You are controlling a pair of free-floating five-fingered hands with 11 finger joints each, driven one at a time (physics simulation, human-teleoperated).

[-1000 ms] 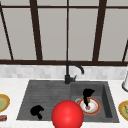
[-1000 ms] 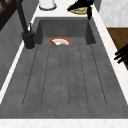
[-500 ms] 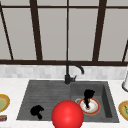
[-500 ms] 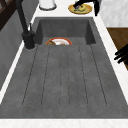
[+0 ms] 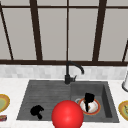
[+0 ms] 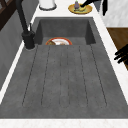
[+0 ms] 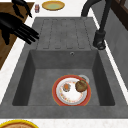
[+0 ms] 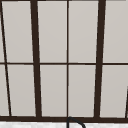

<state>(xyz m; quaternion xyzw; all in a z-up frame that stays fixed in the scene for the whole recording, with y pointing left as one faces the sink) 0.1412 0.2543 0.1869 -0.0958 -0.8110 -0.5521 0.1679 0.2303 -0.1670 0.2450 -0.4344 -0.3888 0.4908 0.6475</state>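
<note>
The right hand (image 7: 15,25) hung in the air off the front edge of the sink, about level with the line where the ribbed drainboard (image 7: 62,32) met the basin (image 7: 62,58). Its fingers (image 7: 31,35) were straight and a little spread, held nothing, and pointed in over the white surface (image 7: 15,62) towards the sink. The plate (image 7: 72,97), red-rimmed and white, lay flat on the basin floor. It carried a brown round piece of food (image 7: 81,85) and a smaller orange bit (image 7: 66,87). From those fingertips the plate lay lower down, further in towards the faucet (image 7: 100,40) side, and off to the robot's right, well apart from the hand. In the front view the same hand stood in line with the plate, but the right side view showed a clear gap between them. The plate was round, so no one axis favoured either approach. The left hand (image 6: 122,53) floated by the front edge of the drainboard, its fingers loosely spread and holding nothing. It was much the farther of the two from the plate. A red ball (image 5: 67,115) showed low in the front view, between the two hands.
</note>
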